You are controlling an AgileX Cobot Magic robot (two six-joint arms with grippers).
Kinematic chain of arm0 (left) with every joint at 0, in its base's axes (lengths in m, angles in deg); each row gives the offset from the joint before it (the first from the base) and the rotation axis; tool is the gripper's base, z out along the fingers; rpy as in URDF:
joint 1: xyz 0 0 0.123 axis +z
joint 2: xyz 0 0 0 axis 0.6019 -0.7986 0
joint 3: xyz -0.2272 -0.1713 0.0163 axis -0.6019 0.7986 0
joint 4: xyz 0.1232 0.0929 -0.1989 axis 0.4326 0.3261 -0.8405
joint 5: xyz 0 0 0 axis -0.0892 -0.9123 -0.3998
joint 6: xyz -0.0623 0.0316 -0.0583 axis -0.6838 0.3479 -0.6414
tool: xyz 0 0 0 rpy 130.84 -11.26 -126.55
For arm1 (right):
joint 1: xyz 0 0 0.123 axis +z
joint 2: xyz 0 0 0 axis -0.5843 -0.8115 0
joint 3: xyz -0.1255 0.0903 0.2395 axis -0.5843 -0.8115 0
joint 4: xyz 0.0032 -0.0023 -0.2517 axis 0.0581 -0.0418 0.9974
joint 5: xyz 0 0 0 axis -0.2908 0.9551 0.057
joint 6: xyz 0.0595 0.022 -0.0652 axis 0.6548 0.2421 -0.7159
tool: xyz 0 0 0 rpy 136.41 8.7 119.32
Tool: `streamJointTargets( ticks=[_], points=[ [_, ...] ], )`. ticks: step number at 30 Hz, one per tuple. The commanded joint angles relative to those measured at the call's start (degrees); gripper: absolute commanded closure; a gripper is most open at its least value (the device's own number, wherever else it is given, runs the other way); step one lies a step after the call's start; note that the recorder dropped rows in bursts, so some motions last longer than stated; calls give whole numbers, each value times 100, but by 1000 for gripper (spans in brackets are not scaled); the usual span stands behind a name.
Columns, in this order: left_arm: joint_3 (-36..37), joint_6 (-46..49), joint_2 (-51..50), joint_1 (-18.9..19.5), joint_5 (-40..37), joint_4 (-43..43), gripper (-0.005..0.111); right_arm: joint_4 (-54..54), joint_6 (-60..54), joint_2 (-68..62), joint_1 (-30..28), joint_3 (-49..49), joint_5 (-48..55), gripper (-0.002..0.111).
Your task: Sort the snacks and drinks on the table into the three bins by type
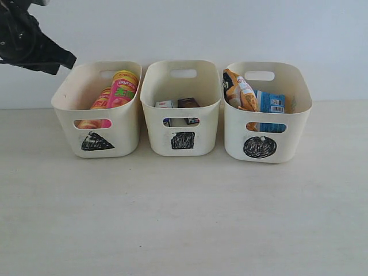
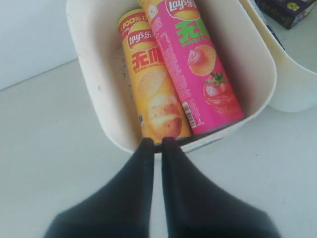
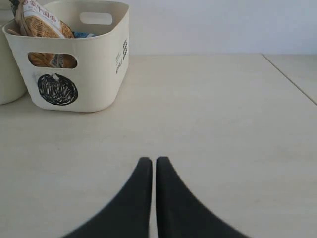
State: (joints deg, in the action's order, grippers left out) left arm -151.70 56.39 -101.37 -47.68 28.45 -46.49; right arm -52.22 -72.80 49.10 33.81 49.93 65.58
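Three cream bins stand in a row on the table (image 1: 184, 218). The triangle bin (image 1: 98, 141) holds a yellow chip tube (image 2: 151, 89) and a pink chip tube (image 2: 198, 64) side by side. In the square bin (image 1: 183, 140) lie a whitish carton (image 1: 165, 104) and a dark carton (image 1: 188, 103). The circle bin (image 1: 260, 146) holds an orange noodle packet (image 1: 240, 92) and a blue one (image 1: 270, 102). My left gripper (image 2: 154, 142) hovers shut and empty above the triangle bin's rim; its arm (image 1: 29, 40) shows at the upper left. My right gripper (image 3: 150, 161) is shut and empty over bare table, away from the circle bin (image 3: 69, 89).
A pale wall rises close behind the bins. The table's right edge (image 3: 292, 82) runs beyond the circle bin in the right wrist view. A dark carton (image 2: 290, 10) in the neighbouring bin shows at the corner of the left wrist view.
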Motion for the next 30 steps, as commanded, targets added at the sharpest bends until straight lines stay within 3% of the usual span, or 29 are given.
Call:
streamJointTargets(
  ticks=[1, 10, 14, 21, 30],
  points=[
    [679, -97, 806, 7, 58, 27, 103, 4, 0, 27, -29, -20, -31, 108],
    [2528, -419, 2736, 7, 633, -315, 103, 4, 0, 27, -29, -20, -31, 108],
    [3370, -380, 3810, 7, 377, -576, 103, 4, 0, 27, -29, -20, -31, 108],
    [4166, -274, 5230, 7, 259, -987, 103, 4, 0, 27, -29, -20, -31, 108],
    [5606, -265, 6601, 7, 2101, -1117, 103, 4, 0, 27, -29, -20, -44, 108]
  ],
)
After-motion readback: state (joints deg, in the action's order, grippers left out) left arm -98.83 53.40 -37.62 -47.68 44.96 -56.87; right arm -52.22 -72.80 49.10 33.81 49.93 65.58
